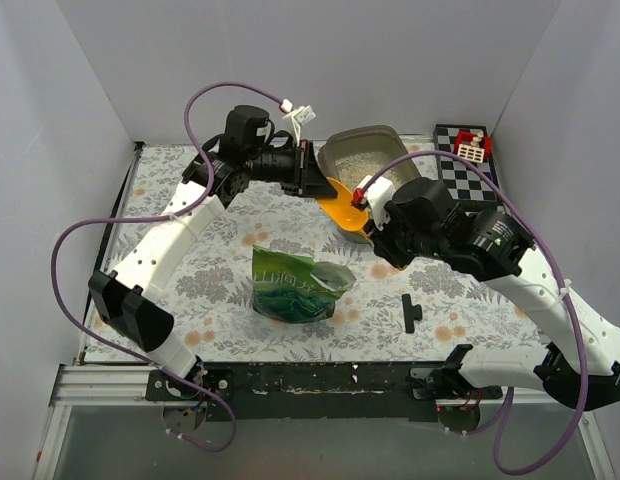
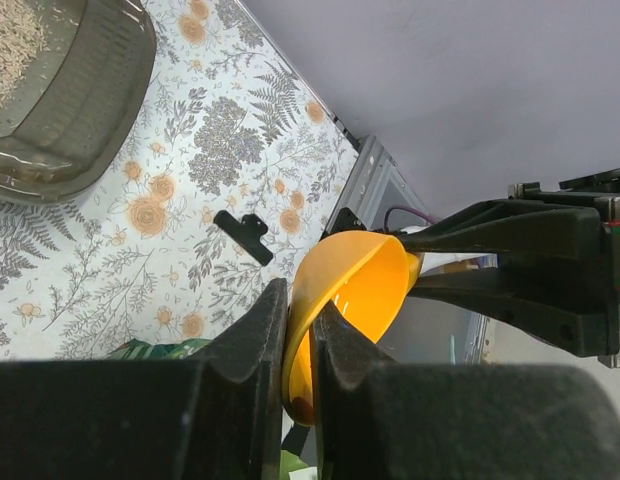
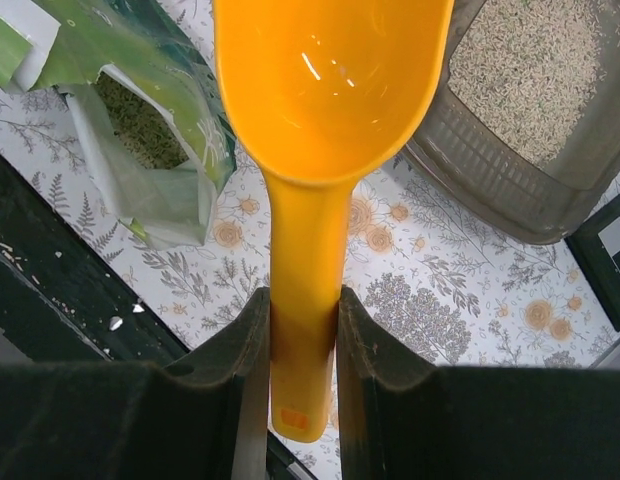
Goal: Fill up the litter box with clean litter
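Note:
The litter box (image 1: 328,152) stands at the back of the table with a thin layer of pale clean litter (image 1: 368,158) in it. It also shows in the left wrist view (image 2: 90,110) and the right wrist view (image 3: 490,195), where the litter (image 3: 525,70) is visible. A yellow-orange scoop (image 1: 342,211) hangs in the air just in front of the box, its bowl (image 3: 330,80) empty. My left gripper (image 1: 318,186) (image 2: 302,305) is shut on the bowl's rim. My right gripper (image 1: 369,206) (image 3: 302,298) is shut on the handle.
An open green foil bag (image 1: 295,285) lies on the floral mat in front of the scoop, also in the right wrist view (image 3: 140,120). A small black clip (image 1: 411,312) lies to its right. A checkered board (image 1: 470,165) with a red-and-white piece sits back right.

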Controlling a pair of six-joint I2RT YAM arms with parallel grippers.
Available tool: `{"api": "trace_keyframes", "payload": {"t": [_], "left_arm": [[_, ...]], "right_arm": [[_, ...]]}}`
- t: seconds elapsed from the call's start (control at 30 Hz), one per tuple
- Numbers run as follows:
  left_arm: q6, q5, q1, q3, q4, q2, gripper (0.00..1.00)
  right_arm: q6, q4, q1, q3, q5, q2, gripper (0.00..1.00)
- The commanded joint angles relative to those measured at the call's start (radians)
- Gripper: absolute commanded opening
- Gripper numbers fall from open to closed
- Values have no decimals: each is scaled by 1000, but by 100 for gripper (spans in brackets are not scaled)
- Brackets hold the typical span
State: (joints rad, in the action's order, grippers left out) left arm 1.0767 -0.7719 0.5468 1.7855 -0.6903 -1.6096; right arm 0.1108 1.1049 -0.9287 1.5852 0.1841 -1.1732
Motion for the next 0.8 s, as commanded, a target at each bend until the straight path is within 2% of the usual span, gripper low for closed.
{"api": "trace_keyframes", "payload": {"t": [0.0, 0.13, 0.37, 0.47, 0.57, 0.67, 0.77], "left_arm": [[-31, 74, 1, -102, 95, 121, 0], [-27, 169, -1, -237, 210, 247, 0], [32, 462, -10, -406, 320, 431, 0], [69, 510, -48, -429, 339, 459, 0], [120, 479, -120, -451, 366, 470, 0], [210, 352, -235, -508, 452, 478, 0], [304, 216, -335, -578, 564, 467, 0]], "right_arm": [[-16, -79, -19, 0, 57, 58, 12], [-60, -137, -18, -42, 109, 118, 43], [-189, -244, -18, -44, 126, 103, 62], [-284, -307, -16, -24, 150, 86, 68], [-370, -434, 5, -33, 169, 101, 72], [-440, -549, 74, -42, 150, 109, 75], [-532, -643, 229, -45, -18, 78, 78]]}}
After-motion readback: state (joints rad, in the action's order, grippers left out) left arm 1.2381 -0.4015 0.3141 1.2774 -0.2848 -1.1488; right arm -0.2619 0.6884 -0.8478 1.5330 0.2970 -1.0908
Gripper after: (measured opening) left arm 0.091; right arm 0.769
